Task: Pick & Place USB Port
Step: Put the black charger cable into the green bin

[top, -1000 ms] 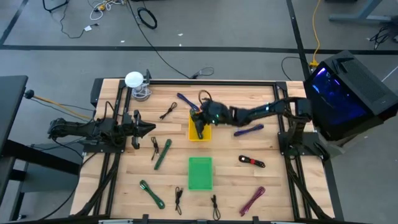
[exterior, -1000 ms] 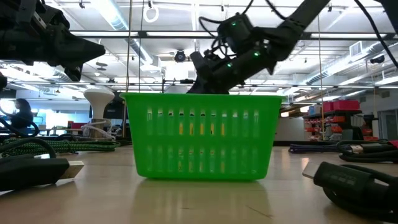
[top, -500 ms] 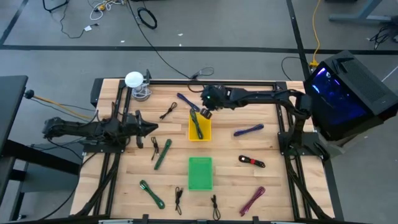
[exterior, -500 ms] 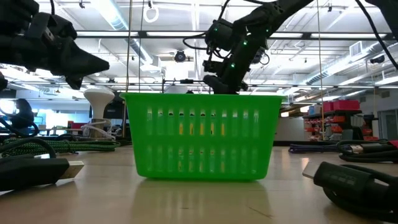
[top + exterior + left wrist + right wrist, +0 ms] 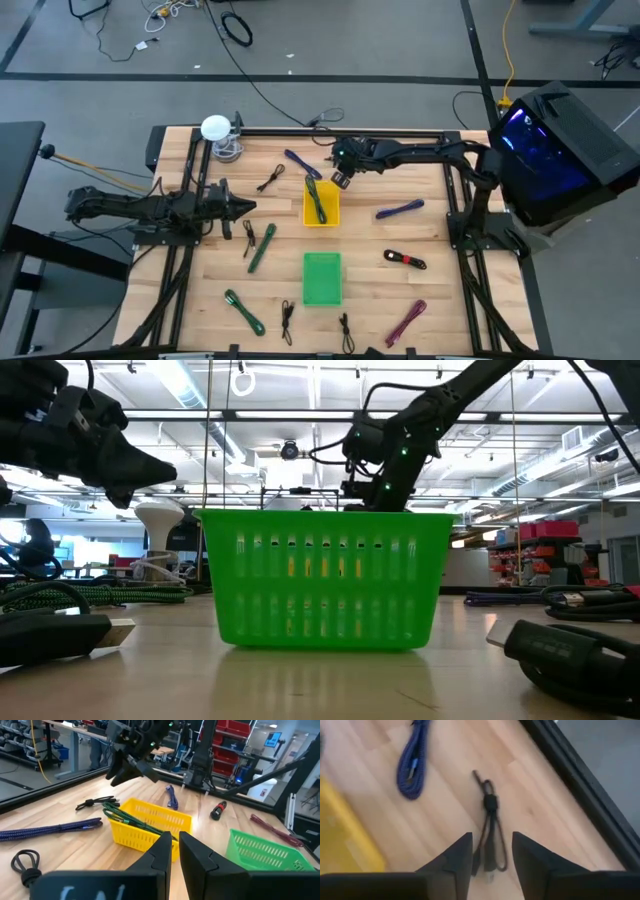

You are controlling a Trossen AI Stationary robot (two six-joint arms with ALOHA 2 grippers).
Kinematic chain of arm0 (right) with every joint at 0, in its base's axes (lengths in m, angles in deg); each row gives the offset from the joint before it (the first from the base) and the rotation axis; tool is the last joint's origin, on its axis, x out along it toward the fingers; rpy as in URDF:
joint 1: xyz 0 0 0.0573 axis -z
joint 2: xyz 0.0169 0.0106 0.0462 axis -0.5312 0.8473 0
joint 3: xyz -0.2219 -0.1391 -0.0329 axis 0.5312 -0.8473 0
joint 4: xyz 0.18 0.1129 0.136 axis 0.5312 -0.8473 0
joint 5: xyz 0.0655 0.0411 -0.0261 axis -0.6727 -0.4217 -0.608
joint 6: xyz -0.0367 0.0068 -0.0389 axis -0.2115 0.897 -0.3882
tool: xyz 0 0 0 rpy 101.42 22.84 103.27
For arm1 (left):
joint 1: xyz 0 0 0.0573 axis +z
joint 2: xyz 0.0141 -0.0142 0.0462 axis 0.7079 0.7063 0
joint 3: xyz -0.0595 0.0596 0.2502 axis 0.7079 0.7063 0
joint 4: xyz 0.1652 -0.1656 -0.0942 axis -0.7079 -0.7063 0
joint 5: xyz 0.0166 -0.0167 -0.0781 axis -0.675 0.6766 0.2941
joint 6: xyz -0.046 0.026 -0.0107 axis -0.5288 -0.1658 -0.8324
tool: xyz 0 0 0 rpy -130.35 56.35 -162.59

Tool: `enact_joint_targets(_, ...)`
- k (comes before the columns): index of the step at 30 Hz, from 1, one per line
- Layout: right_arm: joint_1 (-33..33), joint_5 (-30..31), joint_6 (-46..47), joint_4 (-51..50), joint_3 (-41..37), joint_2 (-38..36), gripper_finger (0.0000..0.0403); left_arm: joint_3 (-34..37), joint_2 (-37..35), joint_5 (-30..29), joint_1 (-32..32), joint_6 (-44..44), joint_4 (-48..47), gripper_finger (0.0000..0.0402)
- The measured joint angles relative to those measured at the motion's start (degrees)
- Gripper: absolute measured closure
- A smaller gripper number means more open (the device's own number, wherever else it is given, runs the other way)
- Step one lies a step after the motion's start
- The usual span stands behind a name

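Observation:
A green cable (image 5: pixel 318 200) lies in the yellow basket (image 5: pixel 321 218) at the table's middle; the left wrist view shows the cable (image 5: pixel 131 818) draped over the basket's rim (image 5: pixel 150 810). My right gripper (image 5: pixel 339 180) hangs open just beyond the basket's far side. In its wrist view the right gripper (image 5: pixel 492 840) is above a black cable (image 5: pixel 490 825) lying flat on the wood, with a coiled blue cable (image 5: pixel 411 765) beside it. My left gripper (image 5: pixel 248 207) waits at the left, pointing level toward the basket, its fingers (image 5: pixel 165 845) nearly together on nothing.
A green basket (image 5: pixel 322 278) stands nearer the front edge and fills the low view (image 5: pixel 320 580). Several loose cables lie around: a purple one (image 5: pixel 400 210), a black-and-red one (image 5: pixel 405 260), a pink one (image 5: pixel 408 320), green ones (image 5: pixel 261 248). A black frame rail (image 5: pixel 580 775) runs along the far edge.
My right gripper has moved away from over the yellow basket and gone toward the table's far edge and a little right, turning as it went. The green cable has stayed behind in the basket.

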Motion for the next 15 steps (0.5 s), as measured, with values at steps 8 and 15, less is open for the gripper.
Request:
enact_joint_targets(8, 2.40, -3.98, -0.09, 5.43, -3.15, 0.04, 0.0246, 0.00, 0.00, 0.55, 0.00, -0.06, 0.21, 0.0362)
enact_joint_targets(15, 2.29, -5.20, -0.09, 7.86, -3.83, 3.76, 0.0252, 0.00, 0.00, 1.10, 0.00, 0.16, 0.26, 0.0362)
